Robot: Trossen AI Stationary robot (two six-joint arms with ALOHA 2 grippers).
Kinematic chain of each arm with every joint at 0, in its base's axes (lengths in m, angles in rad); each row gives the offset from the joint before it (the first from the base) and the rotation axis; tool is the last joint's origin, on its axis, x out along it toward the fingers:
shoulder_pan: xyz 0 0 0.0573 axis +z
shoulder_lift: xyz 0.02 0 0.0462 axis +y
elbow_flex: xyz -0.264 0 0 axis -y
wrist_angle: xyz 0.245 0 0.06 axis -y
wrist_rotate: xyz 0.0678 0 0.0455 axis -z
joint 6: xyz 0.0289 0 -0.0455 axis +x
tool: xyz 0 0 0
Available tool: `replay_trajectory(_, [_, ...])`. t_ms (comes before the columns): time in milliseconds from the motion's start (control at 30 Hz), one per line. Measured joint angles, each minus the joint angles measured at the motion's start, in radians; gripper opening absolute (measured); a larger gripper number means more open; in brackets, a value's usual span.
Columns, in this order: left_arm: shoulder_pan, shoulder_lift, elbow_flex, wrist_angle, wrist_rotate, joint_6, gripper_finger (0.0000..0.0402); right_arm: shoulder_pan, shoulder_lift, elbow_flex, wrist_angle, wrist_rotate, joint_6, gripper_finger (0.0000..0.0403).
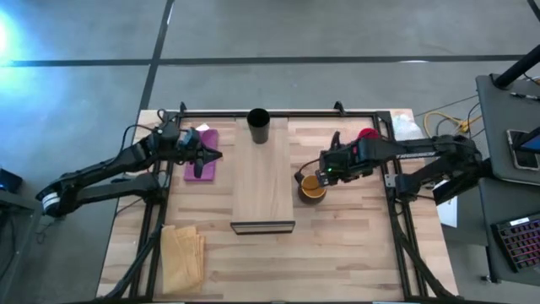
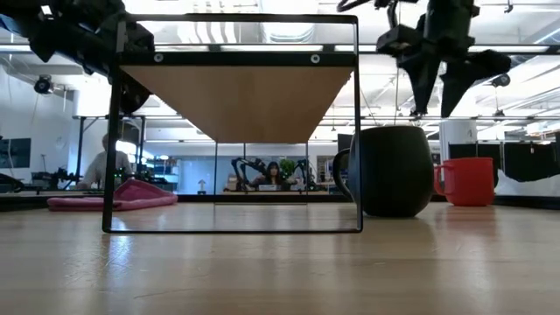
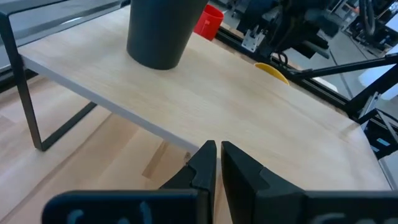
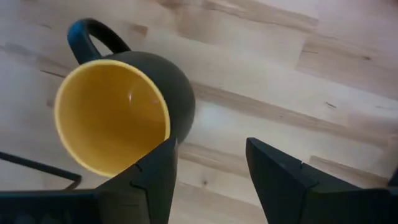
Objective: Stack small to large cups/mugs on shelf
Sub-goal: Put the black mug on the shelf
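The pale wooden shelf [image 1: 263, 173] stands mid-table, its wire frame [image 2: 232, 131] at the near end. The black tumbler [image 1: 258, 125] stands upright on the shelf's far end, and it also shows in the left wrist view [image 3: 163, 31]. The dark mug with the yellow inside [image 1: 313, 187] stands upright on the tabletop right of the shelf, its dark handle [image 4: 93, 34] toward the shelf. My right gripper [image 4: 208, 162] hovers open just above the mug and a little beside it [image 2: 437, 101], touching nothing. The red mug [image 2: 468, 181] stands on the table at the far right. My left gripper [image 3: 219, 155] is shut and empty, left of the shelf.
A pink cloth [image 1: 201, 154] lies under my left gripper, left of the shelf. A tan folded cloth [image 1: 182, 251] lies at the near left. Dark frame rails [image 1: 278, 112] run along the table's far edge and sides. People sit in the room beyond [image 2: 103, 166].
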Motion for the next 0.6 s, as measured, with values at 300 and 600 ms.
replay_trajectory(300, [0.0,-0.022,0.002,0.019,0.0,-0.001,0.001,0.001,0.116,-0.003,0.117,0.012,-0.037,0.0185])
replay_trajectory(600, [0.0,-0.034,0.002,0.017,0.0,-0.002,0.001,0.001,0.173,-0.025,0.124,0.01,-0.064,0.0173])
